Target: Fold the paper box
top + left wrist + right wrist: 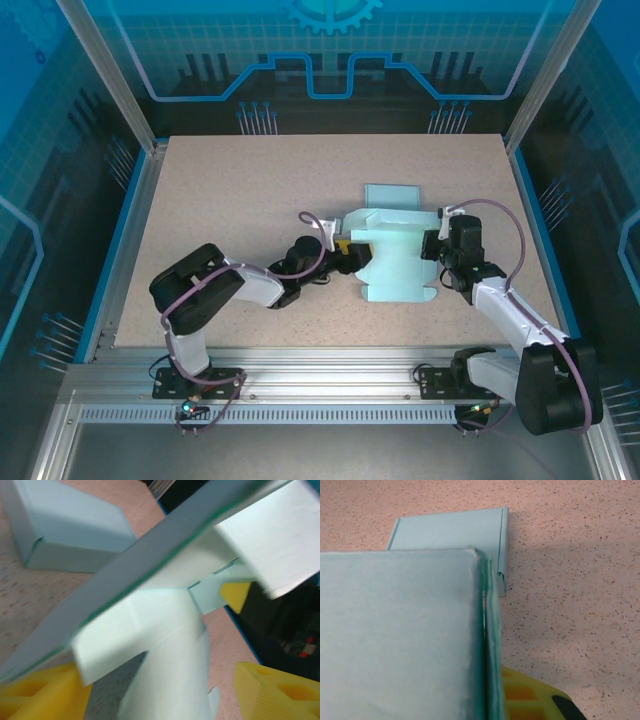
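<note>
Pale mint card, basically: the paper box (pixel 395 265) is sat half-formed in the middle of the table (pixel 230 190), braced between both arms, presumably so the walls can be stood up without it sliding. The left gripper (pixel 347 249) is spread wide, with a flap (pixel 165 670) left loose between its yellow fingers (pixel 272 692), not pinched. The right gripper (pixel 438 248) is pressed against the opposite wall (pixel 395 635); whether it's clamped can't be told. A closed second box (pixel 392 194) is parked just behind.

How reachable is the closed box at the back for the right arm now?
Likely yes, but not directly: the closed box lies just beyond the right gripper, yet a raised panel of the unfolded box stands between them.
</note>
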Robot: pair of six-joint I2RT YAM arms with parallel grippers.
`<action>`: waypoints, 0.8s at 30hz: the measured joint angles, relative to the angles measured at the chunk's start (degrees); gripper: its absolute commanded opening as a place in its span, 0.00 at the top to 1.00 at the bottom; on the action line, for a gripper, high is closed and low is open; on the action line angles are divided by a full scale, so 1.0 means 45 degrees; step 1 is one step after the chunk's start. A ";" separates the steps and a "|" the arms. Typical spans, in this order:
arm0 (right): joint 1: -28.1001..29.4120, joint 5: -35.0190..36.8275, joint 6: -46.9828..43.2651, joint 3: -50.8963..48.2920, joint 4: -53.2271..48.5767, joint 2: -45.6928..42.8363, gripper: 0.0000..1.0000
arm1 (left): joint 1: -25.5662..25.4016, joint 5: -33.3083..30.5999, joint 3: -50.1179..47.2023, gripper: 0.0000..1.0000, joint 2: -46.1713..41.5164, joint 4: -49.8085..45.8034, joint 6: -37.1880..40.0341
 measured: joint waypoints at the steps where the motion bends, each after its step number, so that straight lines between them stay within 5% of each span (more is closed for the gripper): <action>1: 0.0000 0.0010 0.0005 0.0000 0.0015 0.0000 1.00 | -0.0010 0.0049 0.0078 0.33 0.0019 0.0160 0.0005; 13: 0.0073 0.0005 -0.0044 0.0000 0.0141 -0.0063 1.00 | -0.0301 0.0345 0.0471 0.41 0.0024 0.0913 0.0325; 24: 0.0073 0.0005 -0.0049 0.0000 0.0136 -0.0063 1.00 | -0.0321 0.0364 0.0748 0.38 0.0296 0.1520 0.0330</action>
